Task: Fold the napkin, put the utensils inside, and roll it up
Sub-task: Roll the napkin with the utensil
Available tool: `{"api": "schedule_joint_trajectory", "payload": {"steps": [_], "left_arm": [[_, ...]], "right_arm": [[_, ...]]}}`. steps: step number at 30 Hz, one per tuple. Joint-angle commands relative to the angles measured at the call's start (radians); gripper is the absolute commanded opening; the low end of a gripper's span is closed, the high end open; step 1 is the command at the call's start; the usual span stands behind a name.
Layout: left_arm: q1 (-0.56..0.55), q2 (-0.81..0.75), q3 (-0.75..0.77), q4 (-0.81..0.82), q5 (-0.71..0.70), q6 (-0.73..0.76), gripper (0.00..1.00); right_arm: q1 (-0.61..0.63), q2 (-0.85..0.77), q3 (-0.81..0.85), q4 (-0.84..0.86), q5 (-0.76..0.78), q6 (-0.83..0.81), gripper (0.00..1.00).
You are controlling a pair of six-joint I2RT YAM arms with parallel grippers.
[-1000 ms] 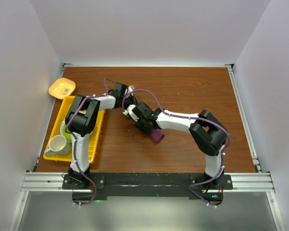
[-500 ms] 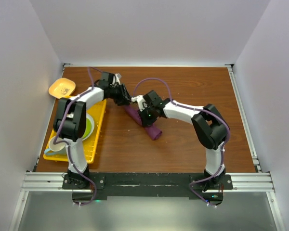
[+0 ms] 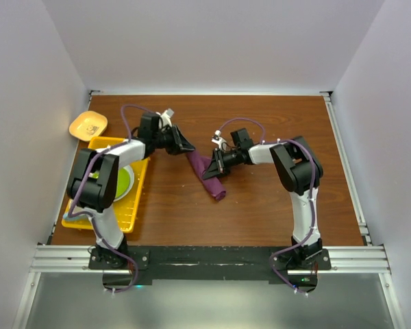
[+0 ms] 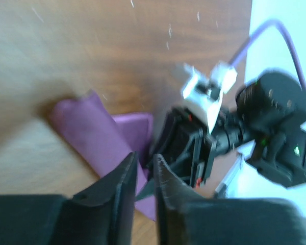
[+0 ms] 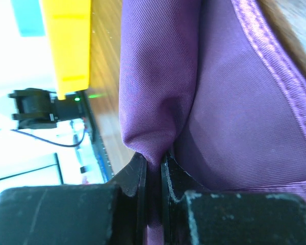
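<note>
The plum-purple napkin [image 3: 212, 181] lies bunched in a diagonal strip on the wooden table. My right gripper [image 3: 214, 166] is shut on a fold of it; in the right wrist view the cloth [image 5: 224, 102] is pinched between the tips of the right gripper [image 5: 153, 159]. My left gripper [image 3: 189, 147] hovers just left of the strip's upper end. In the left wrist view the left gripper [image 4: 145, 161] has a narrow gap between its fingers with nothing clamped. The napkin [image 4: 92, 132] and the right arm's black head [image 4: 188, 148] lie beyond it. No utensils show.
A yellow tray [image 3: 138, 200] at the left holds a green plate [image 3: 125, 182], partly under my left arm. A small orange dish [image 3: 88, 125] sits behind the tray. White walls close in the table on three sides. The tray's yellow wall [image 5: 71, 41] shows in the right wrist view.
The right gripper has closed on the napkin. The left gripper let go, swung left and up, and its jaws narrowed again. The napkin now lies stretched out.
</note>
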Motion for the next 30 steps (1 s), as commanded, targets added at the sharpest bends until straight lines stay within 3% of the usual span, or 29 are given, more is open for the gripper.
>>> {"api": "schedule_joint_trajectory", "payload": {"steps": [1,5,11,14,18,22,25,30], "left_arm": [[-0.068,0.045,-0.063,0.324,0.087,-0.124,0.19],[-0.098,0.133,-0.069,0.449,0.068,-0.167,0.15],[-0.096,0.22,-0.025,0.313,-0.004,-0.1,0.12],[-0.096,0.246,-0.042,0.311,-0.015,-0.075,0.11],[-0.096,0.26,-0.056,0.296,-0.027,-0.045,0.1],[-0.096,0.266,-0.057,0.288,-0.027,-0.031,0.1],[-0.096,0.269,-0.046,0.28,-0.025,-0.032,0.1],[-0.096,0.277,-0.011,0.233,-0.024,-0.029,0.1]], "right_arm": [[-0.023,0.031,-0.04,0.024,-0.045,0.077,0.01],[-0.028,0.037,-0.026,-0.039,-0.031,0.019,0.04],[-0.029,-0.004,-0.003,-0.128,0.027,-0.039,0.16],[-0.031,-0.033,0.035,-0.221,0.083,-0.093,0.26],[-0.028,-0.114,0.069,-0.313,0.15,-0.16,0.46],[-0.022,-0.193,0.081,-0.45,0.221,-0.248,0.58],[-0.011,-0.248,0.063,-0.526,0.287,-0.321,0.6],[0.021,-0.317,-0.054,-0.493,0.36,-0.346,0.61]]}}
